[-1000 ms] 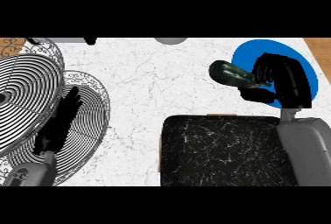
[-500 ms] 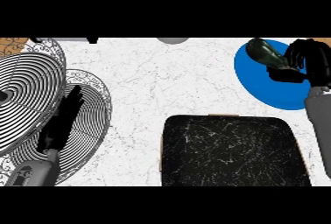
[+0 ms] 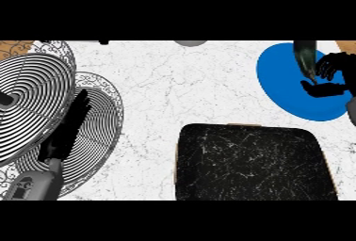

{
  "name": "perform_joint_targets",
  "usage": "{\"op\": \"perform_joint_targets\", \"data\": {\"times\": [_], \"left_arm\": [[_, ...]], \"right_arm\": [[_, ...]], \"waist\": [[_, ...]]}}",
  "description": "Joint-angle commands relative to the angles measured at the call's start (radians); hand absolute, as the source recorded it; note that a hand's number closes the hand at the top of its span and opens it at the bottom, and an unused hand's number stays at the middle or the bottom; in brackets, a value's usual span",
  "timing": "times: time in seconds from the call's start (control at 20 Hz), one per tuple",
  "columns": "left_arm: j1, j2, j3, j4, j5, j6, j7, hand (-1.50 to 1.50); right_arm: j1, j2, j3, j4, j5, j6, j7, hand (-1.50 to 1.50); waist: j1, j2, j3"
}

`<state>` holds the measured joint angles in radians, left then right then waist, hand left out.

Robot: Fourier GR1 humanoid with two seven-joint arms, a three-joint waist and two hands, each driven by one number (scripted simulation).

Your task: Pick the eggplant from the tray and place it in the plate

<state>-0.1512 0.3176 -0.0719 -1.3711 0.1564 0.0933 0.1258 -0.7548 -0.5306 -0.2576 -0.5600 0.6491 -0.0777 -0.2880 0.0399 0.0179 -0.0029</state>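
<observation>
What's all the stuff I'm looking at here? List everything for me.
Tray: one, black with pale scratch marks, lower centre-right of the counter.
Plate: one, blue, upper right.
Eggplant: one, dark, over the plate's top edge, at the right hand.
Patterned plates: two, black-and-white rings, overlapping at left.
Counter: one, white marble.
Left hand: black, resting over the patterned plates.
Right hand: black, fingers curled, over the blue plate.

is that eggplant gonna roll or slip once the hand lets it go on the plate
The eggplant looks long, rounded and glossy, so it may well roll or slide. It looks stiff rather than floppy. The blue plate seems shallow, so its rim might not stop it once the right hand opens.
</observation>
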Motion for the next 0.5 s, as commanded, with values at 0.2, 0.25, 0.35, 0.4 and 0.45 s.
{"op": "perform_joint_targets", "data": {"times": [0.2,0.25,0.35,0.4,0.45], "left_arm": [[-0.048,-0.031,0.003,-0.014,-0.017,0.019,0.016,0.0],[-0.038,-0.061,-0.024,0.028,-0.048,0.037,-0.029,0.0],[-0.011,-0.035,0.01,-0.008,-0.013,0.015,-0.014,0.0],[-0.059,-0.021,0.02,0.02,-0.008,-0.003,-0.016,0.0],[-0.027,-0.026,0.009,0.014,-0.016,0.003,-0.008,0.0]], "right_arm": [[-0.083,-0.035,-0.03,0.215,-0.009,0.007,-0.247,-1.5],[-0.082,-0.054,-0.064,0.194,-0.046,0.013,-0.303,-1.5],[-0.07,-0.048,-0.088,0.163,-0.081,0.011,-0.38,-1.5],[-0.127,-0.036,-0.118,0.164,-0.12,0.043,-0.379,-1.5],[-0.089,-0.037,-0.14,0.156,-0.157,0.087,-0.459,-1.5]], "waist": [[0.0,-0.002,0.006],[-0.003,0.002,0.006],[-0.012,-0.007,0.006],[-0.008,-0.003,0.006],[-0.017,-0.008,0.006]]}}
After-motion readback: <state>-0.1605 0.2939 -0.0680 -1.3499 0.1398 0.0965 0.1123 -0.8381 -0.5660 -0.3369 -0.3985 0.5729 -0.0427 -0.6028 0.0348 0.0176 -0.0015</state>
